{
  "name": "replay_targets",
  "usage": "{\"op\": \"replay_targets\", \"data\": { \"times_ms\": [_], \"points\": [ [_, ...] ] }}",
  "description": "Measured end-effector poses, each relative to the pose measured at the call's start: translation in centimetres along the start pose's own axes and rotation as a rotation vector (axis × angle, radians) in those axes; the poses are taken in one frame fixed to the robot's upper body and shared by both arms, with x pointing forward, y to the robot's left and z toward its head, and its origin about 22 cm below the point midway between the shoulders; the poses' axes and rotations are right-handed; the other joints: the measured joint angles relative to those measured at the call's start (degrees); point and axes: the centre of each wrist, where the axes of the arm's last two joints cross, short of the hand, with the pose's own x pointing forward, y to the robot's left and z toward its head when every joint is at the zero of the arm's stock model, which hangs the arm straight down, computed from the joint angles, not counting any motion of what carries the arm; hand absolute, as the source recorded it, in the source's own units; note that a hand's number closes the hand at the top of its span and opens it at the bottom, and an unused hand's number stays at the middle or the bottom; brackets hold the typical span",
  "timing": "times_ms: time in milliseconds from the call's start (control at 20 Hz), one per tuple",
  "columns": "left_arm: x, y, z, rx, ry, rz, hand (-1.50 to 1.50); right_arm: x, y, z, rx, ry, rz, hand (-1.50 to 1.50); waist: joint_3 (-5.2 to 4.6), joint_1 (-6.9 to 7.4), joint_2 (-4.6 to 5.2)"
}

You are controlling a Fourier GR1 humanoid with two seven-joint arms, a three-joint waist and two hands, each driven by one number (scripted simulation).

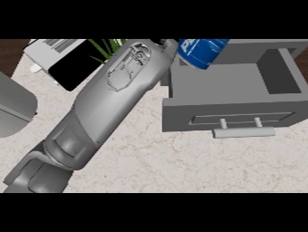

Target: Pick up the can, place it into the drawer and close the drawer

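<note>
One blue cylindrical can with white lettering (202, 51) sits tilted over the back-left corner of the open grey drawer (287, 74), at the end of a long grey forearm (106, 97) that comes in diagonally from the lower left. Can't see the hand itself, so no idea how the fingers sit. Drawer's pulled out, bar handle (243, 132) facing front, on the pale marble desk (183, 158). Green leaves (107, 46) poke out behind the arm.

No legible txt. Blue can (204, 52) has white lettering (cropped, unreadable); white box (55, 49) at top left shows barcode-like stripes, no readable nos.
</note>
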Motion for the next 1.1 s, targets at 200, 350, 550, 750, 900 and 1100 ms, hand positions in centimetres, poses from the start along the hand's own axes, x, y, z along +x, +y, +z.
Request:
{"op": "replay_targets", "data": {
  "times_ms": [200,350,550,750,900,1100],
  "points": [
    [0.3,-0.8,-0.6,0.006,0.005,-0.016,1.5,0.0,0.0,-0.6,0.007,-0.001,0.0,-1.5,0.02,-0.57,0.17],
    [0.1,-1.3,-1.0,0.008,0.012,-0.037,1.5,0.4,0.3,-0.8,0.014,-0.002,-0.001,-1.5,0.03,-1.01,0.28],
    [-0.1,-1.7,-1.2,0.014,0.018,-0.057,1.5,0.0,0.5,-1.2,0.014,0.004,-0.002,-1.5,0.05,-1.58,0.44],
    [-0.9,-1.9,-1.3,0.022,0.033,-0.079,1.5,0.0,0.8,-1.7,0.025,0.002,-0.005,-1.5,0.07,-2.12,0.57],
    [-1.7,-1.9,-1.4,0.032,0.029,-0.104,1.5,0.2,1.0,-2.3,0.026,-0.003,-0.002,-1.5,0.09,-2.43,0.73],
    [-3.1,-1.8,-1.3,0.056,0.021,-0.135,1.5,-0.2,1.1,-3.1,0.03,-0.016,-0.004,-1.5,0.1,-2.97,0.91]
  ]
}}
